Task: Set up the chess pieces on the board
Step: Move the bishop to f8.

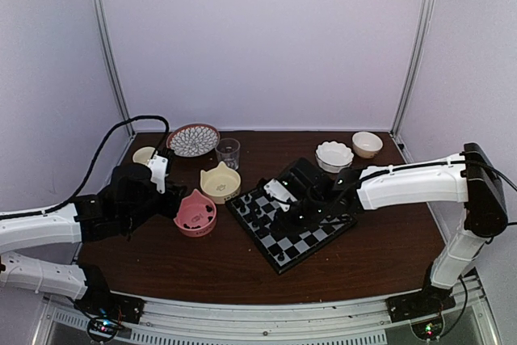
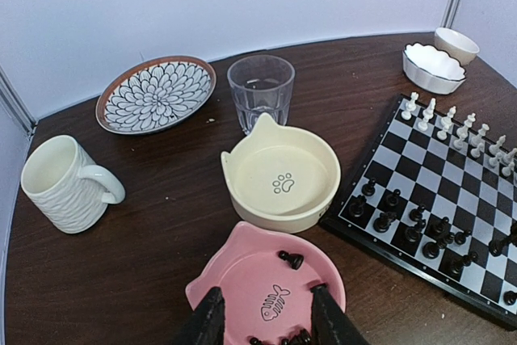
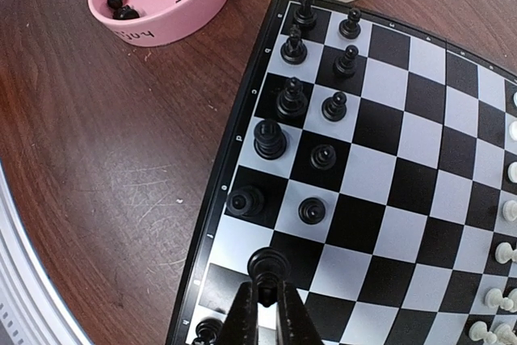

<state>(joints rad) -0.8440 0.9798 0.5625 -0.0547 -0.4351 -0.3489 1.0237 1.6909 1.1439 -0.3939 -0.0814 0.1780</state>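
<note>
On the checked board [image 3: 380, 175], right jaws pinch a glossy chessman [image 3: 267, 266].

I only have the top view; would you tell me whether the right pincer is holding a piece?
Observer: Yes. The right wrist view shows the right pincer shut on a black piece on the board, in its edge row.
Operator: Thanks. Are there black pieces in the pink bowl?
Observer: Yes, the left wrist view shows a few black pieces in the pink bowl.
Operator: Is the left pincer holding one?
Observer: No. The left pincer is open over that bowl, and I see nothing between its fingers.
</note>
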